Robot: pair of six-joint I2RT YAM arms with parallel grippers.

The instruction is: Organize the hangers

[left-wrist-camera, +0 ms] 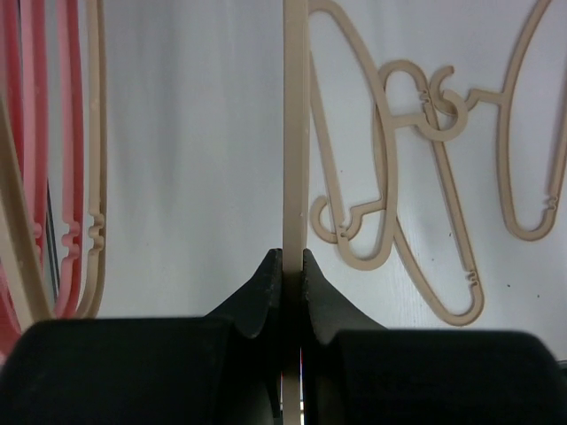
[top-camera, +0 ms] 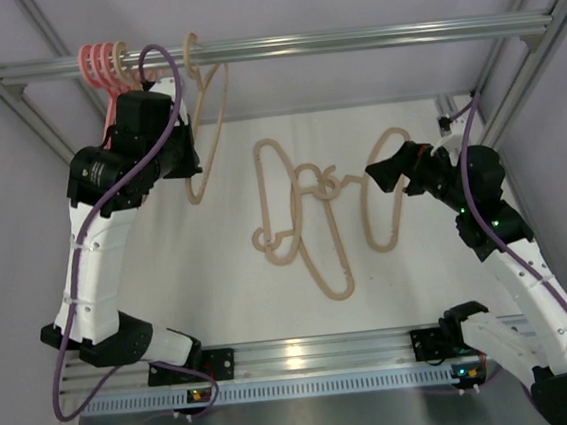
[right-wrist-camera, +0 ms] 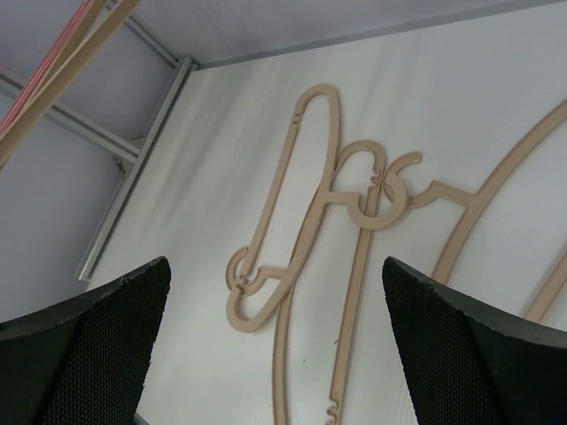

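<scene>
Three loose hangers [left-wrist-camera: 383, 168], all beige, lay on the white table [top-camera: 219, 269] from the middle toward the right. Two of them overlapped, with a hook caught through an outline. The third sat just right of that pair, its hook reaching in to meet them.

Three pink hangers [left-wrist-camera: 71, 106] hung by their hooks at the left end of the silver bar [top-camera: 347, 41], packed close together. One beige hanger [left-wrist-camera: 96, 133] hung on the same bar just beside them. The held hanger [left-wrist-camera: 295, 133], also beige, was hooked on the bar further right, apart from that group, with its body hanging down at a tilt.

The left gripper [left-wrist-camera: 294, 261] was up near the bar and pinched the held hanger's thin frame. Its fingers [left-wrist-camera: 266, 292] were pressed tight on both sides, and the wrist view showed the hanger edge-on, running straight up from between them.

The right gripper [right-wrist-camera: 275, 258] was well above the table at the right, by the rightmost loose hanger. Its jaws were spread wide and gripped nothing, and its wrist view showed the overlapping pair between the two fingers [right-wrist-camera: 97, 354]. It touched no hanger.
</scene>
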